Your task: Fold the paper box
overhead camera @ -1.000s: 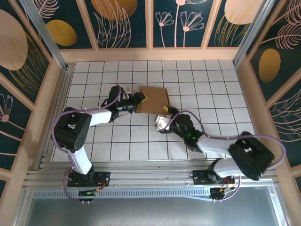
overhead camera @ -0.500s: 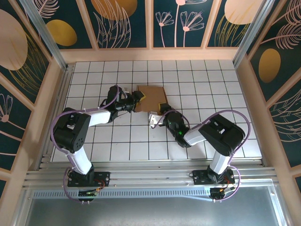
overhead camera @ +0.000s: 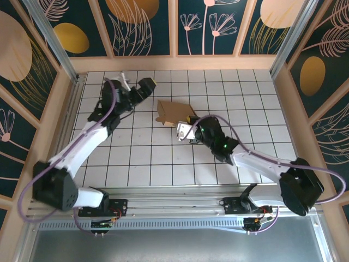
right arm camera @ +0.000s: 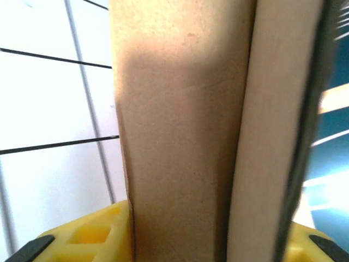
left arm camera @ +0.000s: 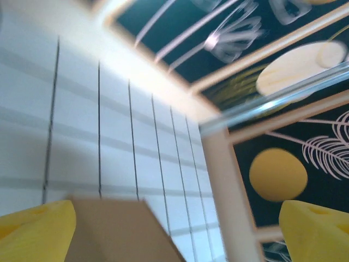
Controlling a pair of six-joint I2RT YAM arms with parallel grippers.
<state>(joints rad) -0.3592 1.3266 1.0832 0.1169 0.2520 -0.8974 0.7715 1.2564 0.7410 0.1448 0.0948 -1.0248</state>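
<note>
With my right gripper pinching the near right edge of the paper box mid-table and my left gripper spread wide, empty, well clear, I should fold gently along the crease.

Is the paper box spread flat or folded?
Partly folded: the paper box shows two panels meeting at a crease, clamped in the right gripper.

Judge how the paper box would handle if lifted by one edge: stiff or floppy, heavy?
Probably light: the right gripper alone pinches one edge of the paper box. Likely floppy at creases: its thin card stands doubled between the fingers. Flat-sided, so unlikely to roll.
</note>
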